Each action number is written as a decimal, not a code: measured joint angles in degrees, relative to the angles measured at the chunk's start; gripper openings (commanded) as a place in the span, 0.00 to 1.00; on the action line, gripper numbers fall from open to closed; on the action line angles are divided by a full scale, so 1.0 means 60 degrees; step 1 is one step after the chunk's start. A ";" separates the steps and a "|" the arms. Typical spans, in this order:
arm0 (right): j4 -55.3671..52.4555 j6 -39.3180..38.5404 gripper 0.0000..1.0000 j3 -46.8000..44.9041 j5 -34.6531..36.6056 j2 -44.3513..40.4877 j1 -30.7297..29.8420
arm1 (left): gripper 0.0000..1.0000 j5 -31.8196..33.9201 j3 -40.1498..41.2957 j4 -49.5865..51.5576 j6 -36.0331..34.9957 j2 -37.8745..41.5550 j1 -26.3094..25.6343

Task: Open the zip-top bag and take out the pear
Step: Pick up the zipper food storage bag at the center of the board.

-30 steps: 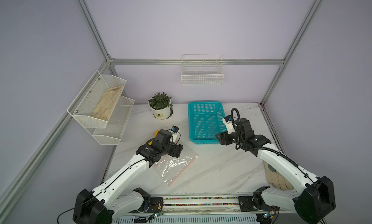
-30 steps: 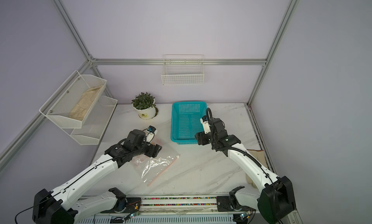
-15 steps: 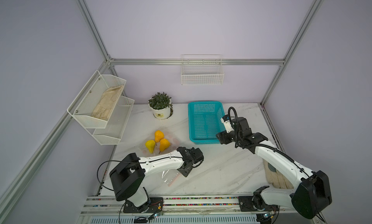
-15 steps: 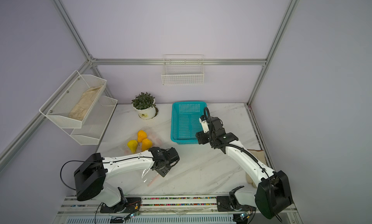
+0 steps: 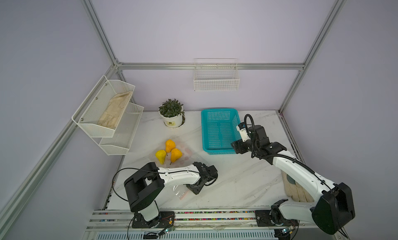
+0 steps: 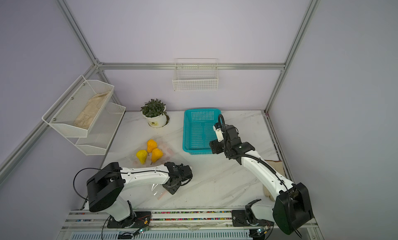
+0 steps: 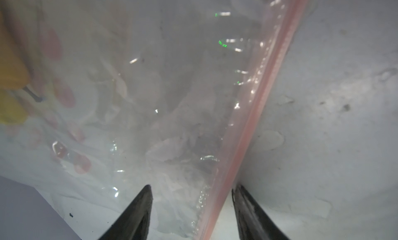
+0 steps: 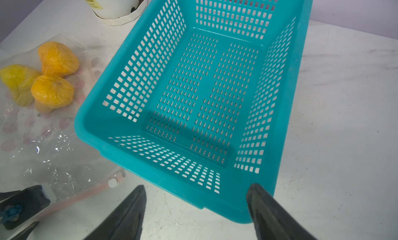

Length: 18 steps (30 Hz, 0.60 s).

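Crinkly clear bag [image 7: 172, 88] flat on marble desk [image 7: 333, 142], three lumpy yellow-orange pears [image 8: 52, 90] inside.
left claw [image 7: 192, 187] spread, straddling the pink zip strip [image 7: 258, 98]; right claw [image 8: 197, 186] spread near teal slotted basket [image 8: 88, 120].

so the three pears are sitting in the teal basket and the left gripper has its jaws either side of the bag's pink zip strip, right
Not quite. The right wrist view shows the teal basket empty; the three pears sit inside the zip-top bag beside it. The rest holds: the left gripper has its jaws either side of the pink zip strip.
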<state>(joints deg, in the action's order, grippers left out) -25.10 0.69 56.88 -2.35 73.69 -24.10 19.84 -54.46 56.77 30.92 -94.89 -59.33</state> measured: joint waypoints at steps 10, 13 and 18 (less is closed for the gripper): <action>-0.0018 -0.0189 0.72 -0.0036 -0.0113 -0.0317 0.0000 | 0.13 0.0816 -0.0029 0.0044 0.0208 -0.0466 0.0138; -0.0004 -0.0415 0.72 -0.0058 -0.0692 -0.0441 0.0007 | 0.04 0.0852 -0.0029 -0.0040 0.0193 -0.0412 0.0313; 0.0138 -0.0641 0.70 -0.0430 -0.1599 -0.0579 0.0007 | 0.00 0.0739 -0.0025 -0.0073 0.0138 0.0313 0.0790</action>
<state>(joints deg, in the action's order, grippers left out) -24.27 -3.16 54.30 -11.94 70.22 -24.05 24.27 -54.61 56.34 31.75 -93.01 -54.59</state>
